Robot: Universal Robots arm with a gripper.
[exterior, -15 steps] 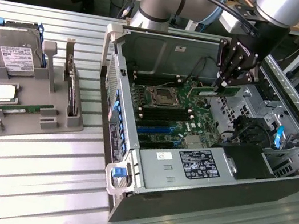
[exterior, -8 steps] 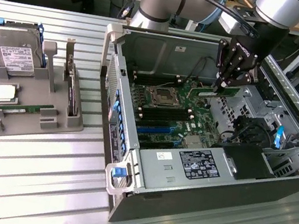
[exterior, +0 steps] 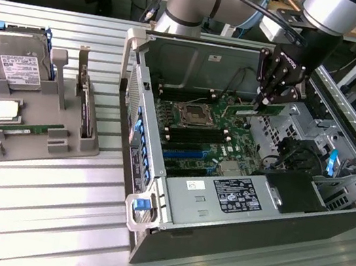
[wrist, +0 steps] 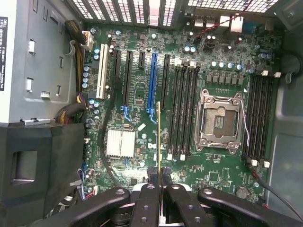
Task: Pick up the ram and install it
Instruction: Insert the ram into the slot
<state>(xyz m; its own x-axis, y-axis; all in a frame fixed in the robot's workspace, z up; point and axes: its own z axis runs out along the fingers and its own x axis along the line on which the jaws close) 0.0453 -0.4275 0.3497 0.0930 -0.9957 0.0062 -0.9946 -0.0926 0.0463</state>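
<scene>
Pickup of the ram (exterior: 249, 110) done; seating in a slot outstanding.
End effector (exterior: 263, 107) closed on the ram, gripping it edge-on between its fingers (wrist: 147, 203) above the motherboard (wrist: 137, 90) inside the open computer case (exterior: 171, 208) on the bench (exterior: 25, 216); stick hangs beside the empty memory slots (wrist: 182, 109), apparently clear of them, none yet filled.

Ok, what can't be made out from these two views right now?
- Wrist view: the ram, held in the gripper, shows edge-on, so its chips and label are hidden.
- Exterior view: the gripper covers part of the ram; whether it touches the memory slots cannot be told.
- Exterior view: print on the hard drive is too small to read.
- Exterior view: the computer case runs past the exterior view's right edge.
</scene>
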